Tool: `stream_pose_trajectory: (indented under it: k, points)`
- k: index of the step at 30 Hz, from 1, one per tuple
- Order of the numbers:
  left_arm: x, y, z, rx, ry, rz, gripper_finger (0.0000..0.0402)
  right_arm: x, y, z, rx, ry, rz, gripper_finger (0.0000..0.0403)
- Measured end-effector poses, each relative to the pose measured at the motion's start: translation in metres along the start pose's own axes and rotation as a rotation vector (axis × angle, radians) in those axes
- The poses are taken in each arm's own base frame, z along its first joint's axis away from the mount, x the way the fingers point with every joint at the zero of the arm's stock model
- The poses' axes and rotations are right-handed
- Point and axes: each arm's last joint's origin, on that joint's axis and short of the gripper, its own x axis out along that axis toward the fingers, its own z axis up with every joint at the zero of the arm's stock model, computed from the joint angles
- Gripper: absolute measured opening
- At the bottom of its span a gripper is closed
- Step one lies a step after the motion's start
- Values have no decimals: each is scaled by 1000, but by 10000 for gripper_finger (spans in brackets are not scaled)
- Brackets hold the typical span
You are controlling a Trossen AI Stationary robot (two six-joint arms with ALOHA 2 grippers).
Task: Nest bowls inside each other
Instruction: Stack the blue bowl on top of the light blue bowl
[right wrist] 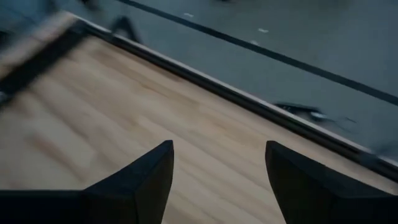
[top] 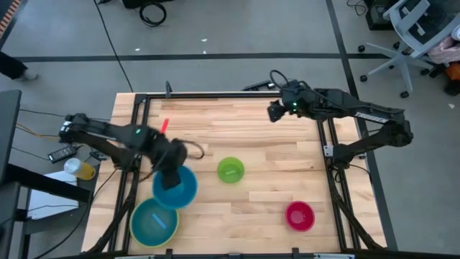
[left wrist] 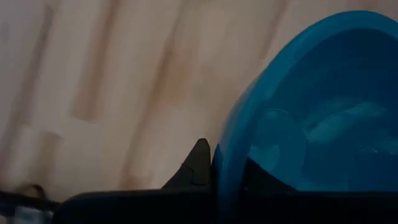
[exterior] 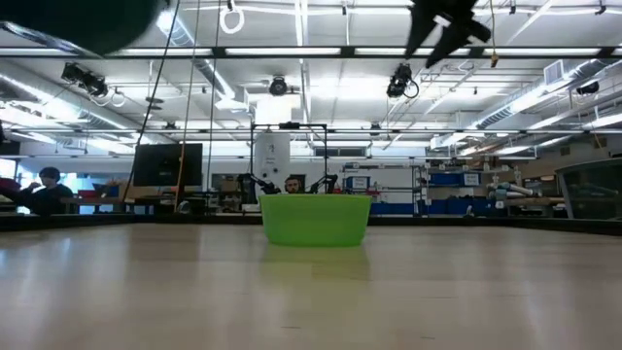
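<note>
High view: round glossy plastic blue bowl (top: pixel 177 188) on wood-grain table (top: pixel 251 129).

Bright ceiling strip lights (exterior: pixel 321 92) glare in the low view; both wrist views are soft and blurred.

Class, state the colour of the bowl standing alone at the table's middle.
Bright green bowl; the high view shows it best.
</note>
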Motion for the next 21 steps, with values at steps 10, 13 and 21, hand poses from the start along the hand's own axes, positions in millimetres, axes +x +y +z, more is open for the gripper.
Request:
stream_pose_trajectory:
  k: [10,13,21]
  points:
    - [28,-49,-70,-68,100,-56,9,-14,-6,-19,-33,26,-53,255]
    - [38,-62,-89,-80,143,-119,9,-7,-3,-28,-39,56,-51,255]
    - [58,-81,-124,-164,181,-223,9,18,7,-55,-48,89,-37,255]
